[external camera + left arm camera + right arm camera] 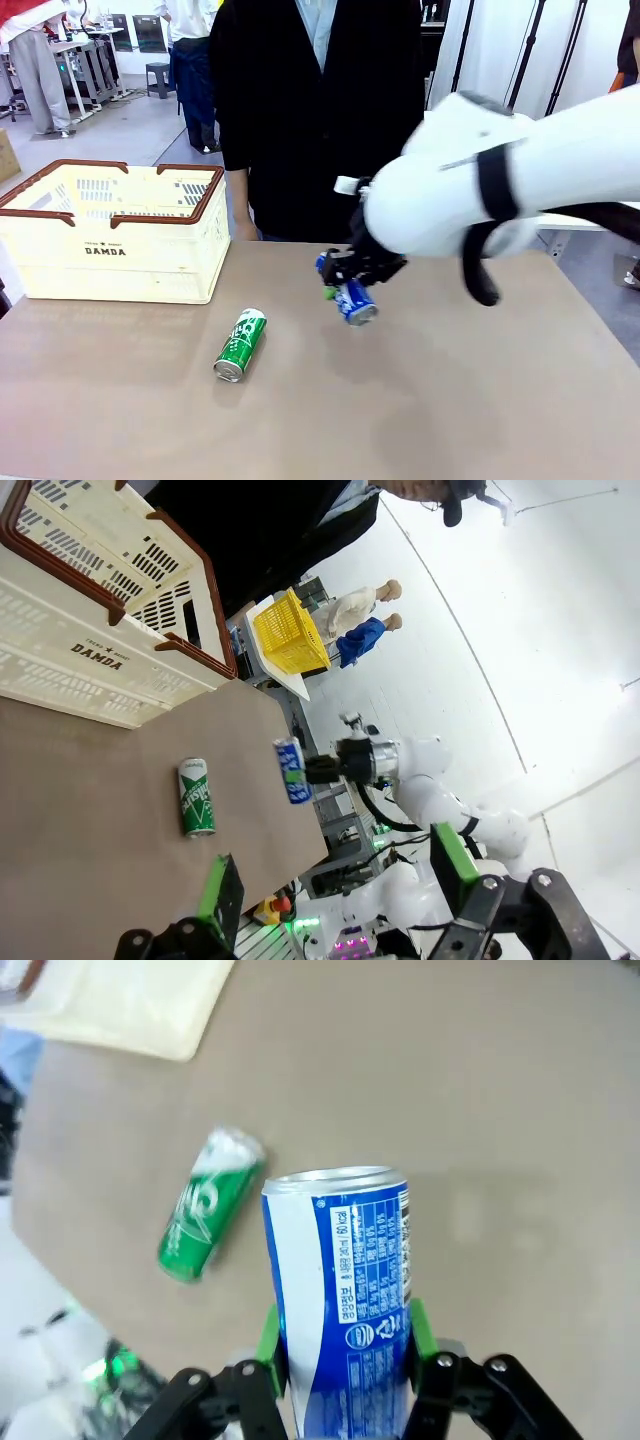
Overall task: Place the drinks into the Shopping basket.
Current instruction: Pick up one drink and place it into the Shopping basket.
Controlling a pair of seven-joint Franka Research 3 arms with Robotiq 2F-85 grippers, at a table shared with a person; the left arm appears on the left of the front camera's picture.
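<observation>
Front view, item: my right end effector (352,275), clamped on slim blue-and-white aluminium can (352,300), aloft, long axis tilted. Cream slotted plastic shopping basket (110,255): 9 o'clock, well apart. Green aluminium can (240,345): lying on bench (450,400), 8 o'clock.

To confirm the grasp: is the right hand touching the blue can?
Touching. In the right wrist view, both green pads of the right hand press the sides of the blue can.
</observation>
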